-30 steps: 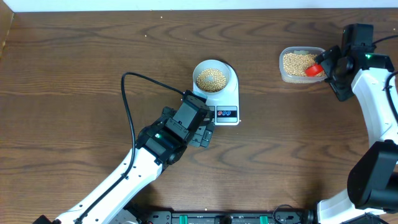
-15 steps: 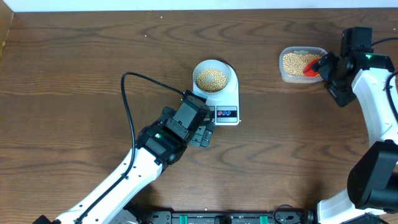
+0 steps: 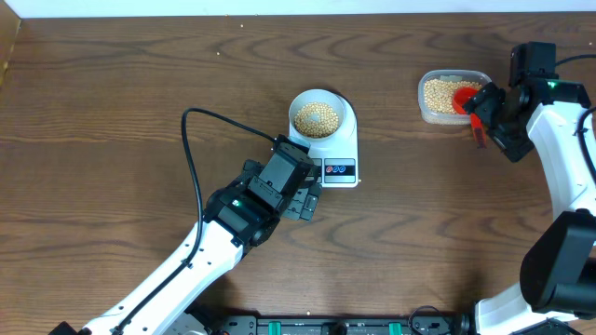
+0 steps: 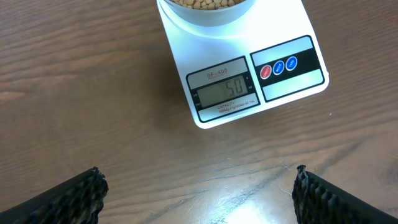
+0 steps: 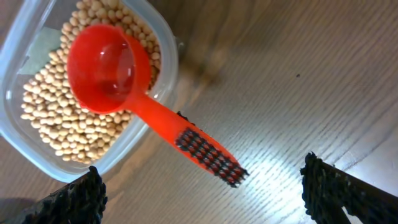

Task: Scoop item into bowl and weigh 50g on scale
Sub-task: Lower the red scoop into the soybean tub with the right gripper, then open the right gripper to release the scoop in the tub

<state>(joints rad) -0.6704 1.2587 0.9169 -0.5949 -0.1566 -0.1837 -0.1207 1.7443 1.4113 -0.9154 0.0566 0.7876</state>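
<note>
Wood table with both my arms over it, and a black cable looping off the left one. The scale sits mid-table, long axis running away from me. Its display end points back at my left gripper, which hangs just short of it, fingers spread wide, holding nothing. Readout looks like 50. Over on the right, the plastic tub holds more beans like the ones in the bowl, which sits on the scale's far half and is mostly cut off in my left wrist view. The red scoop lies cup-up in the tub, empty. Its handle slants out over the rim toward my right gripper, which is also spread wide and not touching it. Only fingertips show in the wrist views.
</note>
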